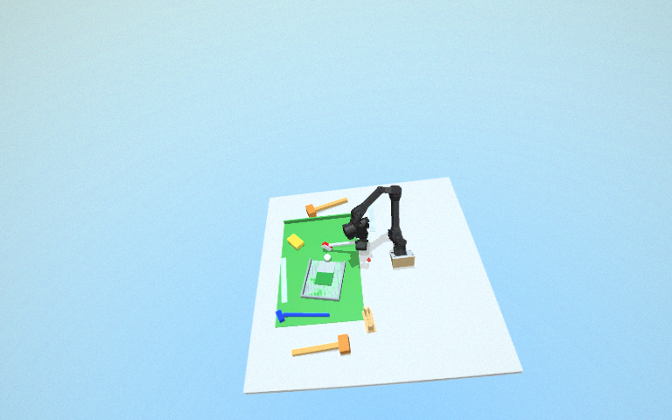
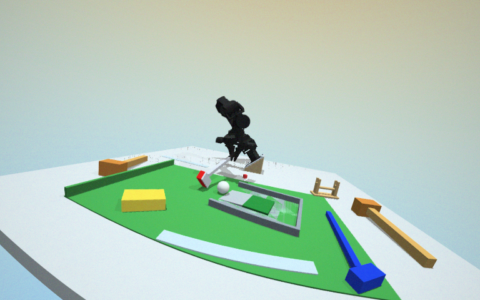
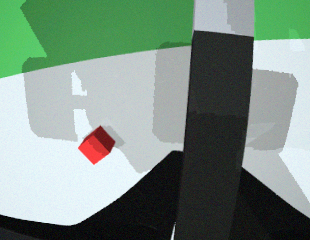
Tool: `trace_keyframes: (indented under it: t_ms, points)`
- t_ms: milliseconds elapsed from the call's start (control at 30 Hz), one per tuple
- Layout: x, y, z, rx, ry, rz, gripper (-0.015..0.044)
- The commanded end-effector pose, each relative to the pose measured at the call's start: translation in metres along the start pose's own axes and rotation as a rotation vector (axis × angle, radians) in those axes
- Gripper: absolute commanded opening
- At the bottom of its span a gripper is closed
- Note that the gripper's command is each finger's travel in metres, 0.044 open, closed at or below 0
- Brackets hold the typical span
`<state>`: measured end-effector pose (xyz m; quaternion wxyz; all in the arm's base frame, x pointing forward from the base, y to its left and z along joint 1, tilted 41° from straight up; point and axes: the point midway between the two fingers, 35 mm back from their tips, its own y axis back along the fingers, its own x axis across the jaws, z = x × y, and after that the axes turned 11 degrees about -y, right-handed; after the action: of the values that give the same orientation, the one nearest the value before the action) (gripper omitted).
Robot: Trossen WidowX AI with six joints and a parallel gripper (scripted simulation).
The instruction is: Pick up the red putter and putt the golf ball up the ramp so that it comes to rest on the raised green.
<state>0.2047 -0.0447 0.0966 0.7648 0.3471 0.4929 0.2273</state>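
My gripper (image 1: 360, 244) (image 2: 232, 159) (image 3: 197, 163) is shut on the putter's dark grip, above the mat's robot-side edge. The putter's pale shaft (image 1: 342, 243) (image 2: 219, 167) (image 3: 224, 15) slopes down to its red and white head (image 1: 326, 246) (image 2: 203, 179), low over the mat. The white golf ball (image 1: 327, 257) (image 2: 223, 187) lies between the head and the ramp, with a gap to the head. The pale grey ramp (image 1: 326, 267) (image 2: 234, 198) leads to the raised green (image 1: 324, 278) (image 2: 259, 204). The wrist view does not show the head or ball.
Grey rails (image 1: 305, 278) (image 2: 254, 217) border the ramp area. A yellow block (image 1: 295, 241) (image 2: 143, 200), a blue mallet (image 1: 305, 314) (image 2: 364, 277), orange mallets (image 1: 344, 344) (image 2: 112, 167), a wooden stand (image 1: 368, 319) (image 2: 325, 195) and a small red cube (image 1: 368, 259) (image 2: 245, 175) (image 3: 96, 145) lie around.
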Motion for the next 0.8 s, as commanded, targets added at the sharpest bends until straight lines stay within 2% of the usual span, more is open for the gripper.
trace_keyframes:
  t_ms: [0,433,767]
  points:
    - [0.003,0.004,-0.001,-0.004,-0.015,-0.002,0.0000]
    - [0.003,0.059,-0.001,-0.002,-0.014,-0.002,0.0000]
    - [0.004,0.053,-0.001,-0.003,-0.010,0.000,0.0000]
